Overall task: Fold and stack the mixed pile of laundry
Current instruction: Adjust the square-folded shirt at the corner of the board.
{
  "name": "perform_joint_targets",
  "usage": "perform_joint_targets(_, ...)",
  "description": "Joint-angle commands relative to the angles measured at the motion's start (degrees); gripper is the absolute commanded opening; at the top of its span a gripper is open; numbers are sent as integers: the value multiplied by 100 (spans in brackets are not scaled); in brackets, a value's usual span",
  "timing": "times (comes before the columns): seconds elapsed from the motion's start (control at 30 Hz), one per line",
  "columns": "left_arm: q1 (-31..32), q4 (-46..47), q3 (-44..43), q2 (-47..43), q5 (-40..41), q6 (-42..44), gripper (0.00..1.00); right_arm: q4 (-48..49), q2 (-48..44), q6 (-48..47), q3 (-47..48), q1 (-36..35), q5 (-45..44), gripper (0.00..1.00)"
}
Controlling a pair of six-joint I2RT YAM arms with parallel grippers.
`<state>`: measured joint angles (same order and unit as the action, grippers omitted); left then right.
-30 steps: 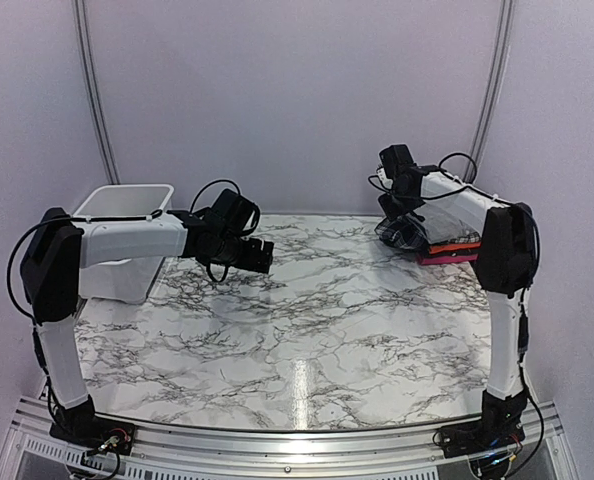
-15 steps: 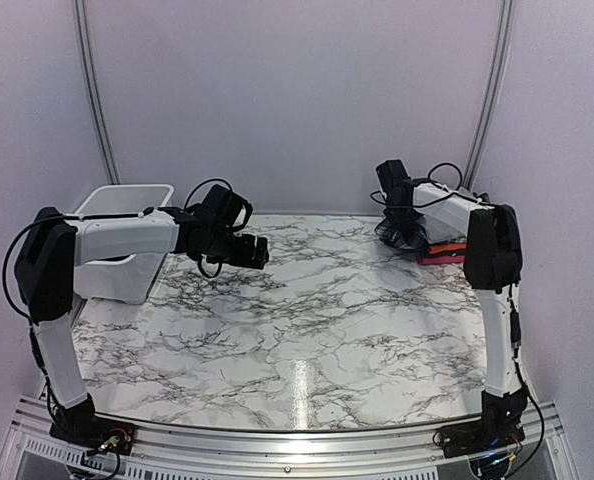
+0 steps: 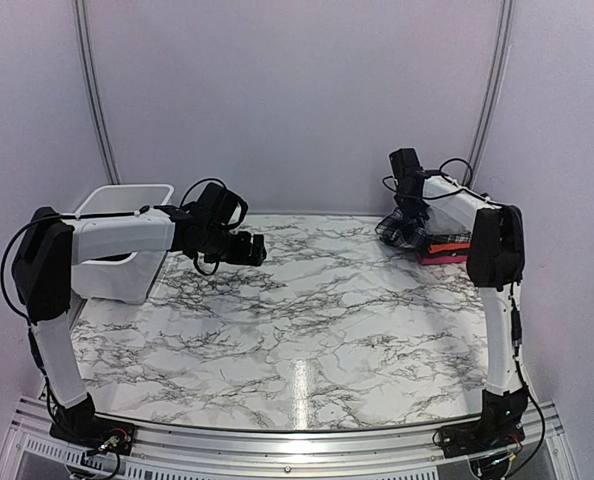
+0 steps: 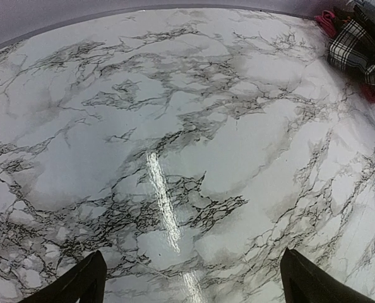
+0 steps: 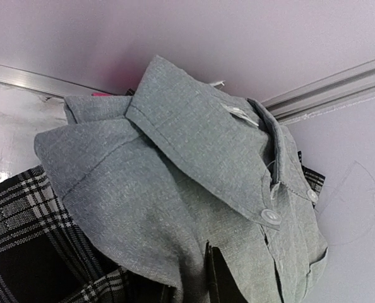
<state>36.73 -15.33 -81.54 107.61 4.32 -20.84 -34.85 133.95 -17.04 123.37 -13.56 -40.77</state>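
Observation:
The laundry pile (image 3: 424, 240) lies at the table's back right corner. On top is a grey collared button shirt (image 5: 194, 158), with a black-and-white plaid piece (image 5: 29, 221) under it and a red-pink piece (image 3: 447, 258) at the bottom. My right gripper (image 5: 211, 268) is pressed into the shirt below the collar, its dark fingers close together and pinching a fold of grey cloth. In the top view this gripper (image 3: 407, 212) sits over the pile. My left gripper (image 4: 191, 252) hovers open over bare marble at the back left (image 3: 252, 248). From the left wrist the plaid piece (image 4: 358, 50) shows far off.
A white plastic basket (image 3: 127, 245) stands at the back left, beside the left arm. The marble table (image 3: 307, 320) ends at a grey back wall with metal rails. An orange strip (image 3: 449, 246) shows within the pile.
My right gripper's jaws have come together on the grey shirt, and its wrist shifted slightly toward the back right. The left arm drew back a little to the left, still open.

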Motion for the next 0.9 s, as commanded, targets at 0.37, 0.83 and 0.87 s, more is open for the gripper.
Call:
perform_joint_targets(0.37, -179, -84, -193, -100, -239, -176, 99, 66, 612, 381, 987, 356, 721, 22)
perform_joint_targets(0.83, -300, -118, -1014, -661, -61, -375, 99, 236, -1442, 922, 258, 222, 2358, 99)
perform_joint_targets(0.87, -331, -157, -1124, -737, -75, -436, 99, 228, -1567, 1024, 198, 222, 2516, 99)
